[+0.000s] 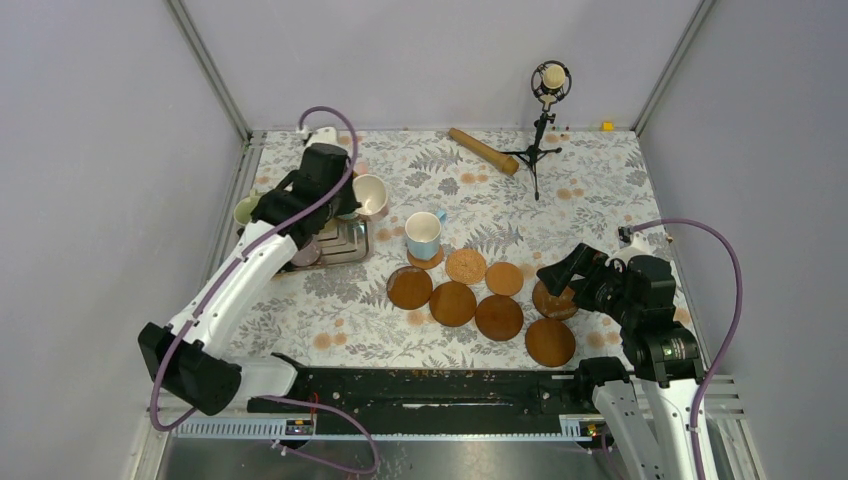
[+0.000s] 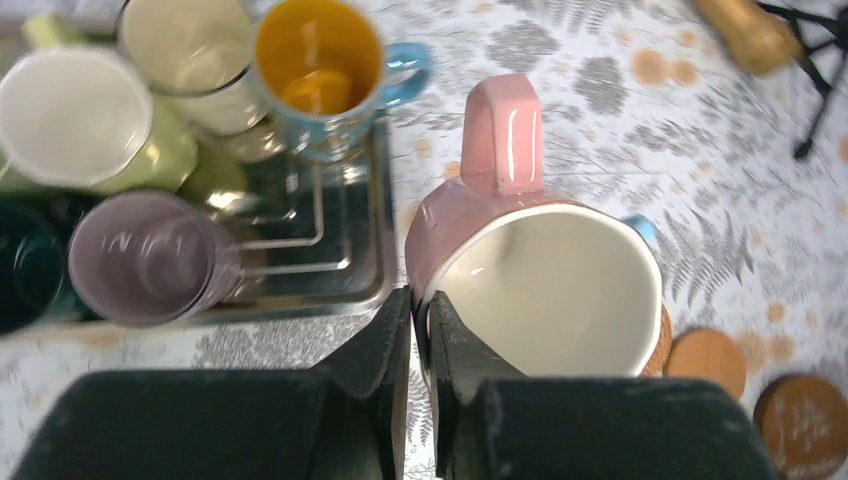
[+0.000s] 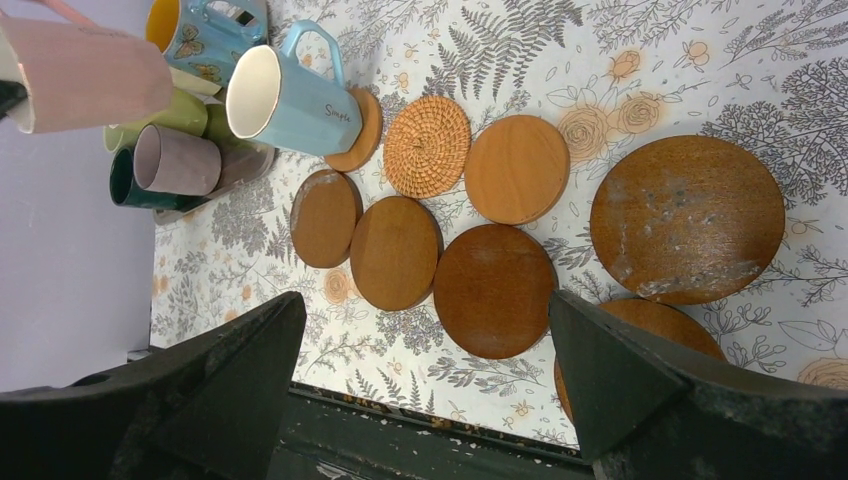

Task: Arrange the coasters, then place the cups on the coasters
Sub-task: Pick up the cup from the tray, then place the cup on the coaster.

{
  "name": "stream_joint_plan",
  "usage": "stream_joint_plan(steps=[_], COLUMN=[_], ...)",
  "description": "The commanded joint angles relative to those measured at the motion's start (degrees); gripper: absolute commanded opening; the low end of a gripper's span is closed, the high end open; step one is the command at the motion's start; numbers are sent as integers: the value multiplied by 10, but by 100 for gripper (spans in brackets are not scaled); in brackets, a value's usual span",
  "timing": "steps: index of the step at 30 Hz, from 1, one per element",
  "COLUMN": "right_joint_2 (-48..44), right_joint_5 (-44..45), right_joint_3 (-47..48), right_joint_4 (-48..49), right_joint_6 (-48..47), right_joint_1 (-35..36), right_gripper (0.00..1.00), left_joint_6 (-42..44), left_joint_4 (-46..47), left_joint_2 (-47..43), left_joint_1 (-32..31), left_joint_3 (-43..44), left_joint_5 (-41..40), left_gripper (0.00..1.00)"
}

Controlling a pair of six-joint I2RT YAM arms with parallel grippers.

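My left gripper [image 2: 420, 310] is shut on the rim of a pink cup [image 2: 520, 270], one finger inside and one outside, beside the metal tray [image 2: 340, 290]. In the top view this pink cup [image 1: 372, 196] hangs at the tray's far right. The tray holds light green [image 2: 80, 120], cream [image 2: 190, 50], yellow-lined blue [image 2: 320, 60], mauve [image 2: 150, 255] and dark green [image 2: 25, 265] cups. A light blue cup [image 1: 424, 235] stands on a coaster [image 3: 365, 130]. Several brown coasters [image 1: 452, 303] and a woven one [image 1: 466, 266] lie mid-table. My right gripper [image 1: 565, 280] hovers open over the right-hand coasters [image 3: 687, 220].
A microphone on a small tripod [image 1: 545, 110] stands at the back right, with a wooden roller [image 1: 484, 150] lying next to it. A small yellow piece [image 1: 607, 126] sits in the far right corner. Grey walls close in the table on three sides.
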Motion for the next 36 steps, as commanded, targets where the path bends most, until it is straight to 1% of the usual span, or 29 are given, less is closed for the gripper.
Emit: stream_joint_plan(steps=[1,4,6,7,9,12,14,16,20,23,28,36], right_joint_2=[-2,-2,-3,-3,-3,-5,-6,-6,-10,-14,-18,-20], right_joint_5=[21,26,24,23,22,27,32,33,37,35,33,38], right_joint_3=[18,18,18,17,18,19,19,20,18,19,26,32], right_joint_4=[-13,-18,-19,-19,-18,-22,-24,-27,-29,-30,-30,-38], right_joint_6=[-19,-22,-21,-20,-18,-18,-18,-18,-16,-12,-10,-13], right_joint_1=[3,3,2,3,3,2,2,2,3,3,3,3], right_gripper=[99,99,99,99,99,99,99,99,100,99,99,99], left_joint_6=[161,212,249,268,291,306,328,351,376,380,387,388], left_joint_4=[107,103,83,75,63,66,67,67,56,54,65,105], left_joint_2=[-18,2,25,38,60,86,104,128,178,212,263,304], left_joint_1=[-40,-51,-67,-78,-103,-125,-142,-161,-174,-178,-184,-205], left_joint_3=[60,95,128,139,157,161,165,171,201,219,225,223], left_joint_5=[61,173,231,245,244,312,343,358,382,372,347,338], left_gripper=[0,0,0,0,0,0,0,0,0,0,0,0])
